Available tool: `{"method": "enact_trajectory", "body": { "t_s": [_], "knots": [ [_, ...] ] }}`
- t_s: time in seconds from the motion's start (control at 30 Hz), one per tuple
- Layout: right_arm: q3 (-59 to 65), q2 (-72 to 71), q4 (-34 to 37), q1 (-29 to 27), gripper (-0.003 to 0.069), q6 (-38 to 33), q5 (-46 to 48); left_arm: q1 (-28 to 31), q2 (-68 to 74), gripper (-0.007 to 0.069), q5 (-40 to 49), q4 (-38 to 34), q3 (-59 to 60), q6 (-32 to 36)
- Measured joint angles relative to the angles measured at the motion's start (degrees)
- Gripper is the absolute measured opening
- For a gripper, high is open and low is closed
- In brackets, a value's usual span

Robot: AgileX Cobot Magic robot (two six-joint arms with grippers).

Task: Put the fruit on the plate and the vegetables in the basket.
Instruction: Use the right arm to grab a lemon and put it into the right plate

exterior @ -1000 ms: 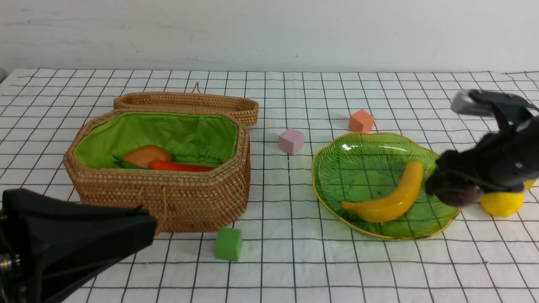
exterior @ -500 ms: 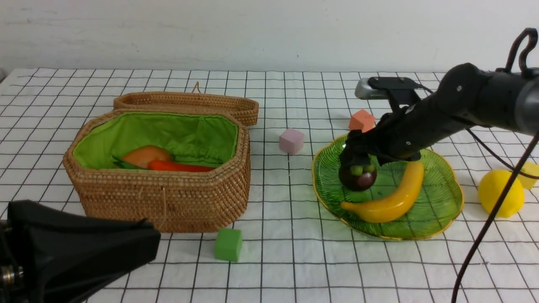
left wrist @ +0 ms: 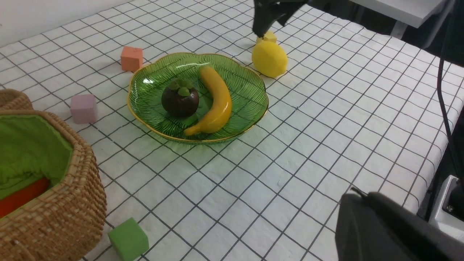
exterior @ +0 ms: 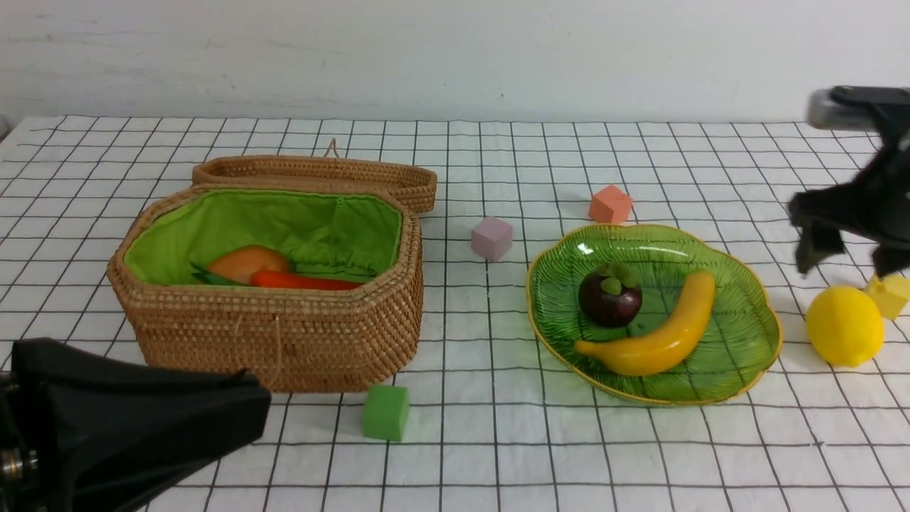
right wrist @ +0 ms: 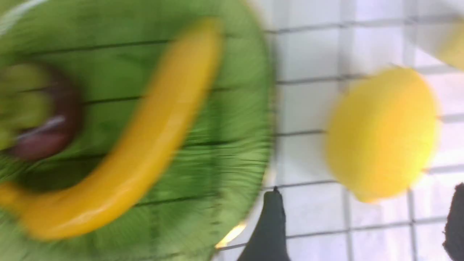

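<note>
Right gripper (exterior: pixel 846 263), with open and empty jaws, is above the table near the lemon (exterior: pixel 844 326).

Left gripper (exterior: pixel 249 377) is closed. The lemon lies on the grid cloth (exterior: pixel 498 441), beside the green plate (exterior: pixel 739 341); on this plate are the banana (exterior: pixel 657 341) and the mangosteen (exterior: pixel 610 295).

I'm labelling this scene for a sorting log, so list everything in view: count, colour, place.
basket: one, brown with green lining, left side
carrot: one, orange-red, in basket
potato: one, orange-brown, in basket
plate: one, green, right of centre
mangosteen: one, dark purple, on plate
banana: one, yellow, on plate
lemon: one, yellow, right of plate
cubes: four; green, pink, orange, yellow, on table
grippers: two, black; left shut, right open
</note>
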Motion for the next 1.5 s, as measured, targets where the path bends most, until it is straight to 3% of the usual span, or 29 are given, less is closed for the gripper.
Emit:
{"method": "enact_trajectory", "body": {
  "t_s": [0.13, 0.27, 0.57, 0.73, 0.83, 1.23, 1.4, 1.5],
  "knots": [
    [1.32, 2.69, 3.71, -4.19, 0.0647, 2.3, -3.43, 0.0, 0.0, -0.0013, -0.73, 0.0, 0.0, 0.11],
    [1.32, 5.37, 6.43, -4.89, 0.0664, 2.28, -8.24, 0.0, 0.0, -0.0013, -1.46, 0.0, 0.0, 0.17],
    [1.32, 13.2, 1.45, -4.96, 0.0666, 2.28, -9.46, 0.0, 0.0, -0.0013, -1.79, 0.0, 0.0, 0.12],
    [1.25, 16.31, 0.43, -4.96, 0.0641, 2.28, -9.37, 0.0, 0.0, -0.0013, -1.79, 0.0, 0.0, 0.12],
    [1.25, 16.35, 0.16, -4.96, 0.0577, 1.57, -9.43, 0.0, 0.0, -0.0013, -1.79, 0.0, 0.0, 0.12],
    [1.32, 14.16, 0.65, -4.96, 0.0573, 1.02, -7.21, 0.0, 0.0, -0.0013, -0.05, 0.0, 0.0, 0.12],
    [1.43, 7.97, 1.4, -3.47, 0.0573, 0.76, -6.25, 0.0, 0.0, -0.0013, 0.27, 0.71, 0.0, 0.12],
    [1.73, 2.42, 5.53, 1.84, 0.0573, -2.73, -6.53, 0.0, 0.0, -0.0013, 0.29, 1.99, 0.0, 0.12]
  ]
}}
